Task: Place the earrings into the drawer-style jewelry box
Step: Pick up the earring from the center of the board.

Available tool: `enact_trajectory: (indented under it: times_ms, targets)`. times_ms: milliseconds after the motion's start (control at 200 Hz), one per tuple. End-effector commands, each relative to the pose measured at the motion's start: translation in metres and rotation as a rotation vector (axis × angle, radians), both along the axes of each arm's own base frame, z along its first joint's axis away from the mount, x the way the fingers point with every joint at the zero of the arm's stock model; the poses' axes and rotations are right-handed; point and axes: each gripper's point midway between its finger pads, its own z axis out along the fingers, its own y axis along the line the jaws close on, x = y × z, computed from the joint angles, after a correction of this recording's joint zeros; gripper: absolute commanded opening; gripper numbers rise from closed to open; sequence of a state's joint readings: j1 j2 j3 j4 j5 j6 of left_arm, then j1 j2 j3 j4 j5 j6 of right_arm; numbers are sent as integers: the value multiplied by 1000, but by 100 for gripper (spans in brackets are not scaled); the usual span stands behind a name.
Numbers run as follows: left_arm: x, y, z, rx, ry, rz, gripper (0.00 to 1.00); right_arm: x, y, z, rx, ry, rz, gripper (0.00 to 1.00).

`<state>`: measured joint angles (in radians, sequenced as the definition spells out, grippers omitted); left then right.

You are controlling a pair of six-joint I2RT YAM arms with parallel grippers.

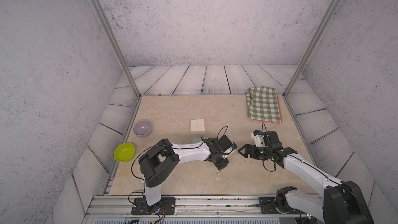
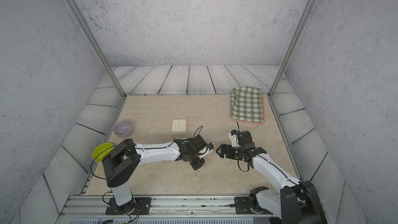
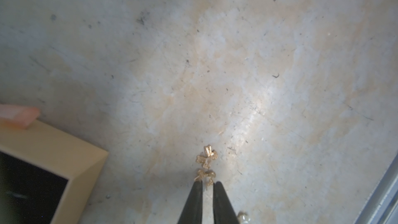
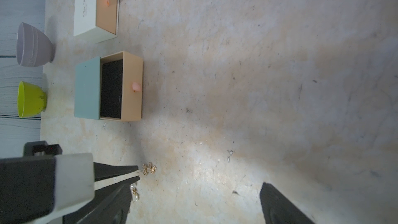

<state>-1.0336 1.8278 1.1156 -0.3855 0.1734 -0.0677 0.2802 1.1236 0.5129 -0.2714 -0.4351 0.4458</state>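
Lying at 5 o'clock from the drawer-style jewelry box, the earrings (tiny, light, easily bent) are best nipped by the pin. Left gripper tips are nearly together around one; right gripper is spread wide.

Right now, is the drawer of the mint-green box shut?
No: in the right wrist view the mint-green box has its tan tray slid out, black lining exposed.
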Motion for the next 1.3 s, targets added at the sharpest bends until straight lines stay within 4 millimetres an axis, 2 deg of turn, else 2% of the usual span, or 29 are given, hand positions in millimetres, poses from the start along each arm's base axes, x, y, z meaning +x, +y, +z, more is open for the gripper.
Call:
enact_trajectory:
  times_ms: [0, 260, 585, 736, 866, 946, 1006, 1106, 1176, 1246, 1296]
  targets:
    - [0, -1, -2, 14, 13, -6, 15, -2, -1, -4, 4, 16, -10, 96]
    - [0, 0, -4, 17, 17, -5, 15, -1, -1, -4, 8, 15, -9, 96]
    - [-1, -2, -2, 4, 22, -3, 0, -1, -2, -3, 9, 12, -13, 96]
    - [-3, -1, -3, 3, 30, -3, 0, -2, -2, -3, 8, 11, -14, 96]
    - [-3, -1, 11, -23, 28, 14, 0, 0, -1, 6, 16, -21, -2, 96]
    - [-1, -1, 29, -74, 29, 55, 0, 4, 2, 24, 41, -84, 12, 94]
    - [1, 0, 45, -135, 47, 86, 0, 10, 9, 46, 96, -189, 30, 91]
    - [5, 3, 71, -251, 119, 137, 0, 20, 19, 97, 243, -490, 45, 84]
    - [10, 9, 90, -344, 178, 172, 0, 25, 16, 134, 325, -758, 5, 79]
    - [17, 18, 111, -433, 229, 195, 0, 23, 17, 158, 317, -947, 17, 81]
    - [21, 25, 128, -492, 247, 202, 0, 24, 28, 166, 280, -999, 94, 82]
